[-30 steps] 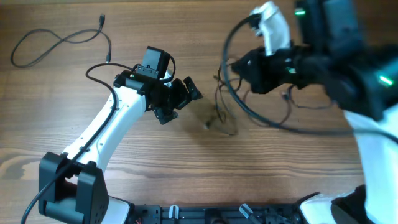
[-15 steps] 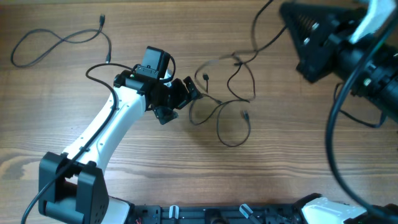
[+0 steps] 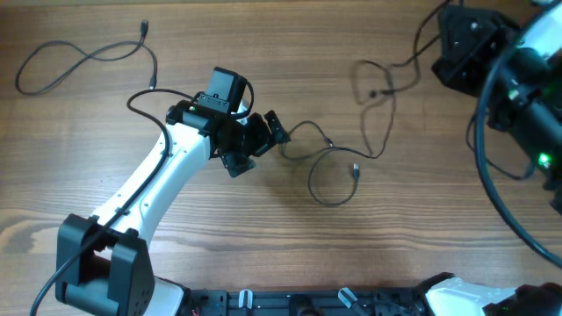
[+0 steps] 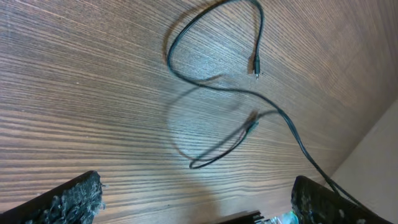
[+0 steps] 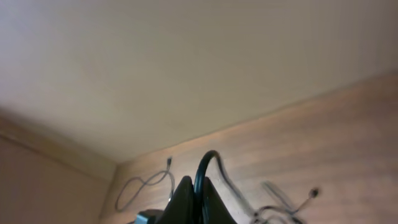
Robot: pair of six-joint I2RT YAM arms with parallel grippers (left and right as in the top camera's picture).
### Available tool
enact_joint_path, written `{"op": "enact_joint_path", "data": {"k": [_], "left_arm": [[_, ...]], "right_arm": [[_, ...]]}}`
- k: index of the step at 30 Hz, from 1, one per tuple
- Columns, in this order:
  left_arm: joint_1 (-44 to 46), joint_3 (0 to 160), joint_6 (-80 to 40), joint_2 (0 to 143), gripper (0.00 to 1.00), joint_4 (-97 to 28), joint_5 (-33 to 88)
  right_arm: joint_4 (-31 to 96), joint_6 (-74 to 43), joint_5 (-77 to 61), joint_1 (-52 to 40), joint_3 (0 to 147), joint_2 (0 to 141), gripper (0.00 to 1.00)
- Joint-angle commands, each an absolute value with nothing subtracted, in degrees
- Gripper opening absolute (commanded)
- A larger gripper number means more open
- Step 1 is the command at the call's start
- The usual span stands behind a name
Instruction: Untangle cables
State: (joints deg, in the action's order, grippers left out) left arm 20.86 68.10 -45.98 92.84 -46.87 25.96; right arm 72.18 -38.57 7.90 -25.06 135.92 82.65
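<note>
Right jaws clenched on the cables' (image 4: 211,86) far end, held high at the right, while the slack loops on the surface (image 3: 219,228) just beside the left jaws, gaping wide. Pull gently, so the loop slides open rather than cinching. One spare cord (image 3: 83,58) lies well apart.

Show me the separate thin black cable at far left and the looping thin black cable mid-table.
Separate thin black cable (image 3: 104,53): overhead view, middle of its wavy run.
Looping thin black cable (image 4: 169,53): left wrist view, left bend of its curve.
</note>
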Motion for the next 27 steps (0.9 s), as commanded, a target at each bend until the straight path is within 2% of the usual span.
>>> {"op": "enact_joint_path", "data": {"k": [1,2,3,5,7,10,12,14,16,18,20,22,24,27], "left_arm": [[20.95,68.14,-45.89,93.56,1.0,-45.82,25.41],[20.95,68.14,-45.91,93.56,1.0,-45.56,25.43],[20.95,68.14,-45.91,93.56,1.0,-45.5,25.43],[20.95,68.14,-45.89,93.56,1.0,-45.8,25.43],[20.95,68.14,-45.89,93.54,1.0,-46.13,25.45],[20.95,68.14,-45.91,93.56,1.0,-46.13,25.45],[20.95,68.14,-45.89,93.56,1.0,-46.13,25.45],[20.95,68.14,-45.89,93.56,1.0,-46.13,25.45],[20.95,68.14,-45.89,93.56,1.0,-45.98,25.45],[20.95,68.14,-45.89,93.56,1.0,-45.89,25.45],[20.95,68.14,-45.89,93.56,1.0,-45.98,25.45],[20.95,68.14,-45.89,93.56,1.0,-46.11,25.45],[20.95,68.14,-45.89,93.56,1.0,-46.13,25.45],[20.97,68.14,-45.89,93.54,1.0,-46.13,25.45]], "right_arm": [[67.35,-28.62,-18.63,-25.17,136.16,84.75,0.04],[64.55,-21.78,-29.74,-25.17,136.16,84.99,0.04],[62.52,-17.58,-34.85,-25.17,136.16,85.01,0.04],[60.12,-15.0,-33.01,-25.17,136.16,85.03,0.04],[61.49,-21.08,-15.77,-25.17,136.16,85.03,0.04],[72.12,-43.24,19.11,-25.17,136.11,85.97,0.04],[79.33,-54.52,27.53,-25.17,136.11,87.0,0.04],[81.54,-52.73,23.73,-25.17,136.11,87.88,0.04],[78.35,-36.93,9.04,-25.17,136.11,88.29,0.04],[74.32,-16.67,-12.75,-25.17,136.11,88.27,0.04],[71.79,-8.36,-20.95,-25.17,136.11,88.12,0.04],[70.39,-13.98,-14.02,-25.15,136.11,88.14,0.04],[72.16,-30.55,4.05,-25.17,136.11,88.47,0.04],[78.43,-47.7,15.2,-25.17,136.11,89.03,0.04]]}}
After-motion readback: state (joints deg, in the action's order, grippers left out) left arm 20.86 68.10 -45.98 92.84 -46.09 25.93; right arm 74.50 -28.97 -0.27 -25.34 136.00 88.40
